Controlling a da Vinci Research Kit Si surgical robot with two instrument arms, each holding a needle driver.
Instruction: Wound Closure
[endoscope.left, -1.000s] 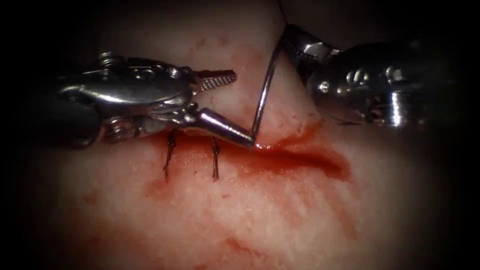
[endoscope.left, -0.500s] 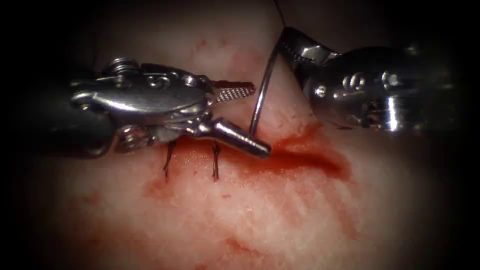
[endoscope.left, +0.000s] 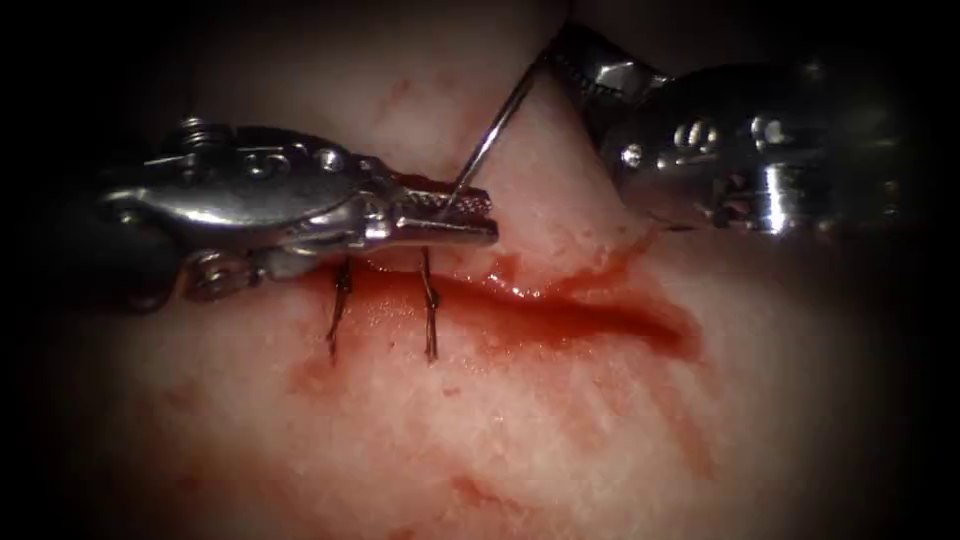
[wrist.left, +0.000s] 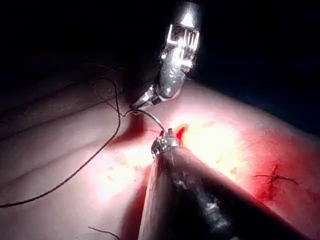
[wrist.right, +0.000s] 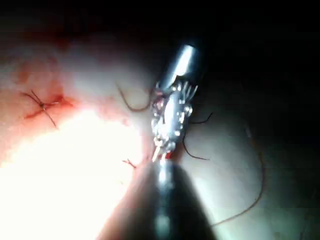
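Observation:
The curved needle hangs above the tissue, clear of it, over the far lip of the cut. My left tool comes in from the left, its jaws shut on the needle close to its point. My right tool has its jaws shut on the needle's rear end, where the thread joins. In the left wrist view the needle spans between the right tool and my left tool's tip, and the thread trails off across the tissue.
Two dark stitches cross the left end of the cut, just under the left tool. Red fluid pools along the unstitched right stretch of the cut. Loose thread lies on the tissue beyond the tools.
The left tool's jaws stood wide open, then closed on the needle near its point. The needle's point swung up and left, away from the cut's edge.

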